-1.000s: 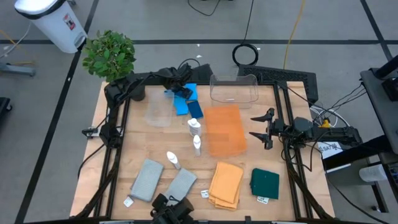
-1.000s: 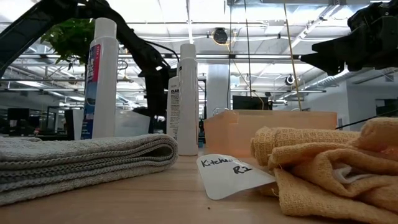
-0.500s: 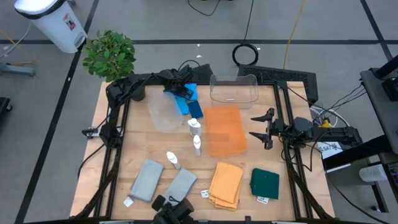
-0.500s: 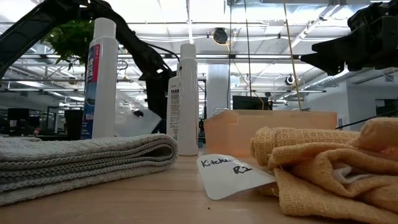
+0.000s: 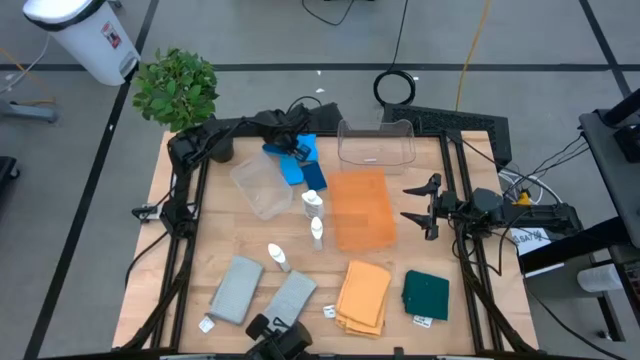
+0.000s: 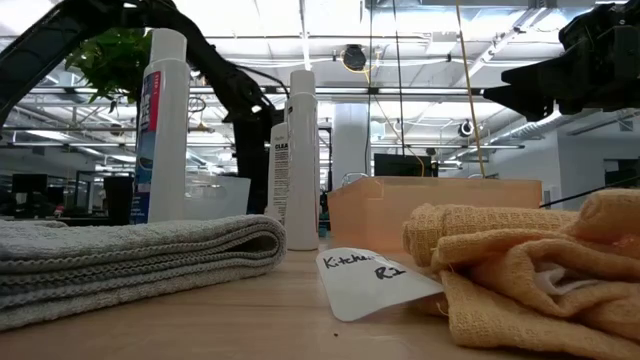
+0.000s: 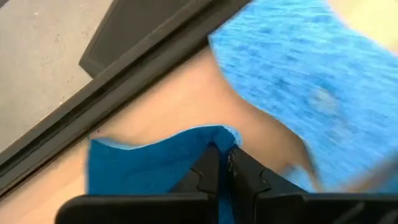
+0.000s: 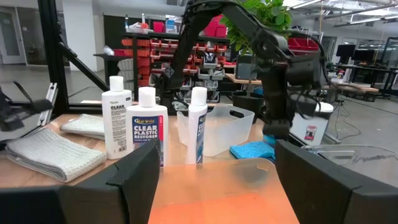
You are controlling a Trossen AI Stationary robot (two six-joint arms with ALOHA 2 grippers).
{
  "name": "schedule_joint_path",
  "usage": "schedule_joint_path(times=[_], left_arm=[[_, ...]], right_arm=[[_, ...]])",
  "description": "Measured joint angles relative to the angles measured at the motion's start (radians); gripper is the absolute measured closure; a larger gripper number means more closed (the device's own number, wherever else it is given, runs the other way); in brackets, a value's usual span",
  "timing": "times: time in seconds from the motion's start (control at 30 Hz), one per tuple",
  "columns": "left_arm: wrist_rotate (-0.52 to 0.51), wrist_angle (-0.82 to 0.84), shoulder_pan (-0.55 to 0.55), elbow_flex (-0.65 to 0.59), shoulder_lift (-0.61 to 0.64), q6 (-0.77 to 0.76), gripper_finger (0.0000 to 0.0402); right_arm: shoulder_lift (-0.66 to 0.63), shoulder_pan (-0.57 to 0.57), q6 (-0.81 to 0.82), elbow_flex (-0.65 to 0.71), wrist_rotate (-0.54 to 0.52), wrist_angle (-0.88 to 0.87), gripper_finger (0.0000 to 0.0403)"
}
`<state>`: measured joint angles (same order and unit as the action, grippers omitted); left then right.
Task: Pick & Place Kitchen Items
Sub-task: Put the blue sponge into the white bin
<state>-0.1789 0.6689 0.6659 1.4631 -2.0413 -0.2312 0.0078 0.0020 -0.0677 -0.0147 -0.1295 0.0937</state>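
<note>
Several blue sponges [image 5: 303, 163] lie at the table's far edge, left of the middle. My left gripper [image 5: 292, 148] stands over them, shut on one sponge [image 7: 155, 163]; the others lie close beside it. Three white bottles [image 5: 312, 203] [image 5: 317, 232] [image 5: 278, 258] are at mid-table; all stand upright. Two grey cloths [image 5: 237, 288], an orange cloth [image 5: 364, 295] and a dark green cloth [image 5: 427, 295] lie along the near edge. My right gripper [image 5: 425, 207] waits open above the table's right side. My left gripper pinches the blue sponge's upturned edge [image 7: 214, 134] between its two shut fingers. The fingers come from above, slanting down from the table's left. Whether the sponge is clear of the table I cannot tell.
A clear bin [image 5: 262, 185] sits askew just near of the left gripper, and a second clear bin [image 5: 377, 142] stands at the far edge. An orange tray [image 5: 362, 207] fills the middle. A potted plant [image 5: 178, 88] stands at the far left corner.
My left gripper has shut on the blue sponge. The clear bin beside it has turned about and slid a little toward the near edge.
</note>
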Motion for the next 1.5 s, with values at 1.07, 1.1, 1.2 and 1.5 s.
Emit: schedule_joint_path(times=[1.07,1.1,1.2,1.5], left_arm=[[-0.103,0.022,-0.498,-0.465,0.722,-0.051,0.0396],[-0.099,-0.023,-0.498,-0.503,0.722,-0.04,0.0395],[-0.101,-0.07,-0.5,-0.592,0.72,-0.028,0.0386],[-0.137,-0.089,-0.475,-0.679,0.719,0.004,0.038]], right_arm=[[0.0,0.0,0.0,0.0,0.0,0.0,0.0124],[0.0,0.0,0.0,0.0,0.0,0.0,0.0124],[0.0,0.0,0.0,0.0,0.0,0.0,0.0124],[0.0,0.0,0.0,0.0,0.0,0.0,0.0124]])
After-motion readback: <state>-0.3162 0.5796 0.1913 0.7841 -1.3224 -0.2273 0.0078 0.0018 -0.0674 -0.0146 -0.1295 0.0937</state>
